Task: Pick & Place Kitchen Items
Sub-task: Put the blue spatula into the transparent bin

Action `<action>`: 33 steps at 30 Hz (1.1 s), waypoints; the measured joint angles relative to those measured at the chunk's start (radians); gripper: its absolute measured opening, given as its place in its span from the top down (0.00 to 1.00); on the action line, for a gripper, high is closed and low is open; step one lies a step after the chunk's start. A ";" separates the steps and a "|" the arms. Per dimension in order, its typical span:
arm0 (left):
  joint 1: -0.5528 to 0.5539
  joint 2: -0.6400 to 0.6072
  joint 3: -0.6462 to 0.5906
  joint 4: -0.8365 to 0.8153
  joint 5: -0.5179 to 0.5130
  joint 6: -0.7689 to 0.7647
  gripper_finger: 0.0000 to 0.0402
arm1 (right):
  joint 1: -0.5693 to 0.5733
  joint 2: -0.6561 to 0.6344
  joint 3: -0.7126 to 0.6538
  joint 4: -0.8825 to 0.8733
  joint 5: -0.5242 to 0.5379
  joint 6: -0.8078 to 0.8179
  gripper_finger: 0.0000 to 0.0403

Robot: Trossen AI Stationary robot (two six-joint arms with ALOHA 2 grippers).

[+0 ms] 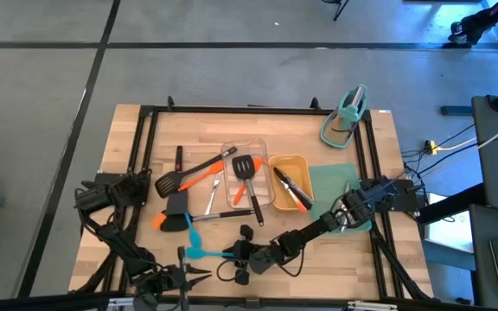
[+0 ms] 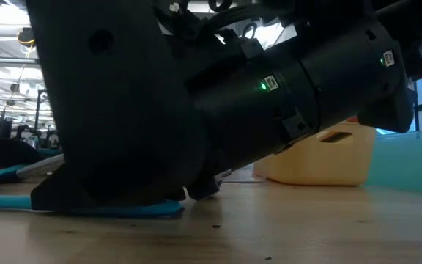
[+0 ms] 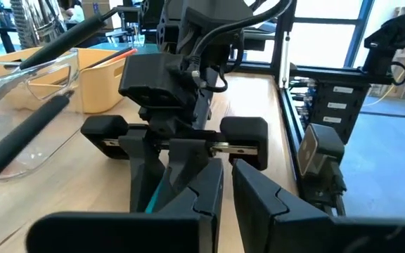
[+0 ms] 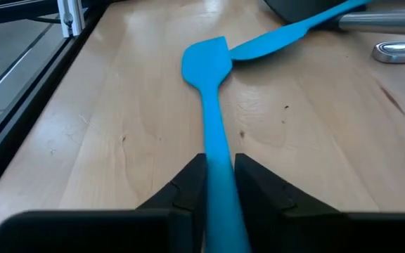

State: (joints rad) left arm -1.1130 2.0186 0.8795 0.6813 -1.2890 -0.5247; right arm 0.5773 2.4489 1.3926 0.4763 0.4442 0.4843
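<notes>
While right pincer (image 4: 216,179) closes on blue spatula (image 4: 213,126) handle, spatula lies flat on bench (image 4: 118,133) near front edge. Step: grasp. Next: firm grip, lift, pass to left pincer. Left pincer (image 3: 223,193) narrow, empty, waiting at front left.

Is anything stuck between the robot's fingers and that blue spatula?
Nothing visible is. The right gripper already has its fingers on both sides of the blue spatula handle, touching it, with bare table around. A second blue spatula lies beyond its head, not in between.
</notes>
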 joint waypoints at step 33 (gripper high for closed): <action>0.171 -0.027 0.014 -0.336 0.320 -0.014 0.59 | 0.058 -0.114 -0.011 -0.226 0.009 -0.045 0.85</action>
State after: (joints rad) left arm -0.9420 1.9915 0.8936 0.3448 -0.9695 -0.5384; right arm 0.6354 2.3352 1.3819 0.2501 0.4534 0.4392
